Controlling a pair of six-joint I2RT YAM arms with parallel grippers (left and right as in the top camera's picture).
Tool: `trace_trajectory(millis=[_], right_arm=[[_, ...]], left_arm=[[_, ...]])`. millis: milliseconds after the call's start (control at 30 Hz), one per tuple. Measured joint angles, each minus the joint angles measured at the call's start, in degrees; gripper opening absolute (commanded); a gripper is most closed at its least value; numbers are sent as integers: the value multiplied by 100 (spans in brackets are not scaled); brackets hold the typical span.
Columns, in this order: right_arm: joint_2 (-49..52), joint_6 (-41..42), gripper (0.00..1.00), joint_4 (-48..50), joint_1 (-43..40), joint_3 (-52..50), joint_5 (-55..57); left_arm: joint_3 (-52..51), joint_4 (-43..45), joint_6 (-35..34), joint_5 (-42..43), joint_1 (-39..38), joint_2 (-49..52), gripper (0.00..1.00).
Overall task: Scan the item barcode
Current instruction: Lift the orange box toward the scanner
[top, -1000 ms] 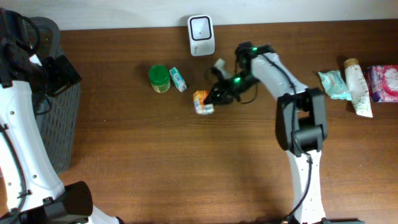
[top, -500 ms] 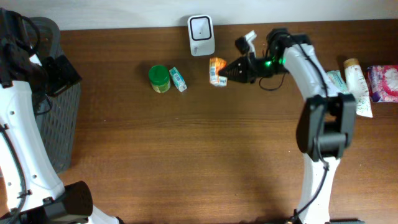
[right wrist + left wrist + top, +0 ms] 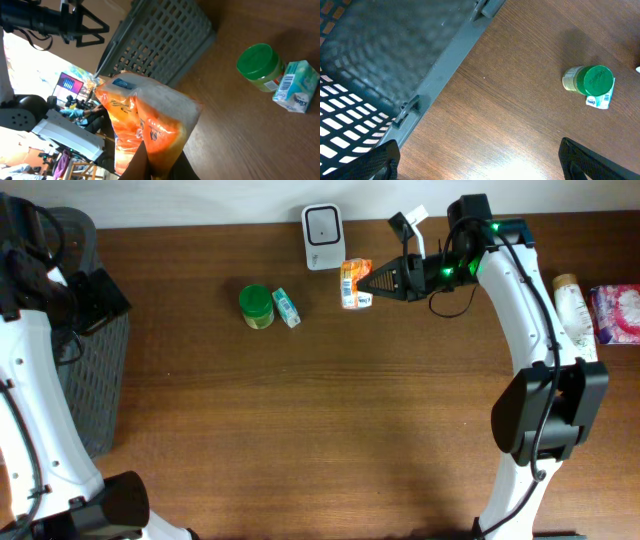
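An orange snack packet [image 3: 354, 284] hangs in the air just right of the white barcode scanner [image 3: 323, 236] at the table's back edge. My right gripper [image 3: 374, 282] is shut on the packet's right end. In the right wrist view the packet [image 3: 145, 120] fills the middle, pinched at its lower edge by the right gripper [image 3: 157, 169]. My left gripper [image 3: 482, 167] stands open over bare wood beside the basket [image 3: 395, 50], nothing between its fingers.
A green-lidded jar [image 3: 256, 306] and a small teal box [image 3: 286, 307] sit left of the packet. The grey basket [image 3: 100, 370] stands at the left edge. A teal packet [image 3: 540, 315], a tube [image 3: 575, 320] and a pink pack [image 3: 618, 313] lie at the far right.
My right gripper has lifted the orange packet off the table and carried it back and to the right, up beside the scanner. The left arm has not moved.
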Motion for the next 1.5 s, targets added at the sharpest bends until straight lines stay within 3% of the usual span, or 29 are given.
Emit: trace_trajectory(millis=[433, 1500], right_arm=[[0, 90, 4, -809, -254, 0, 190], [0, 33, 4, -1165, 227, 0, 708]], left_arm=[[0, 0, 0, 0, 0, 0, 99], [0, 0, 0, 0, 0, 0, 99]])
